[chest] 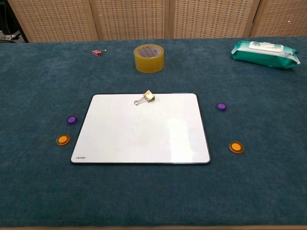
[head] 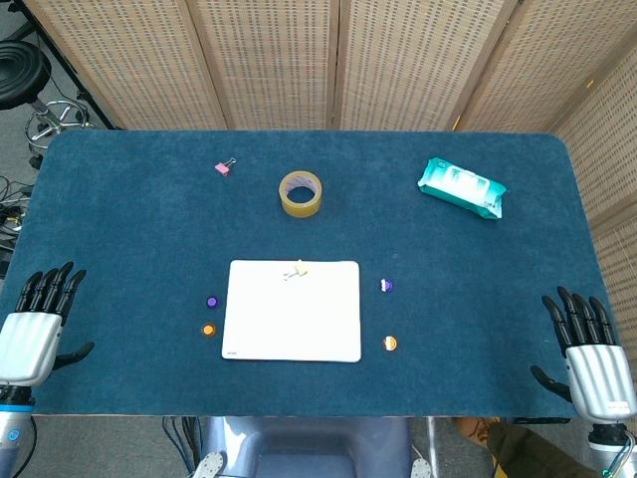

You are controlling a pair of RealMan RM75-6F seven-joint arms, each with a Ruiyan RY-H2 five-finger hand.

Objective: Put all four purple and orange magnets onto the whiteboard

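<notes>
**Whiteboard and four magnets on the blue table, both hands idle at the near corners**

The table [head: 129, 199], covered in dark blue felt, fills both views. A white whiteboard [head: 292, 324] lies flat near the middle of its near half, with a small gold binder clip [chest: 147, 97] resting on the board close to its far edge. Neither hand touches anything: the left hand [head: 35, 324] sits at the near left corner and the right hand [head: 589, 354] at the near right corner, each with its dark fingers spread apart and holding nothing; both appear only in the head view.

A teal wipes packet [head: 461, 187] lies at the far right of the table, and a roll of yellowish tape [head: 300, 192] lies flat beyond the whiteboard's far edge. A pink binder clip [head: 225, 167] lies to the left of the tape, well apart from it.

All four magnets rest on the felt, off the board. The left purple magnet [head: 211, 302] and the left orange magnet [head: 208, 329] lie just beside the board's left edge, purple farther, orange nearer. The right purple magnet [head: 386, 285] and the right orange magnet [head: 390, 344] lie near the right edge in the same order
</notes>
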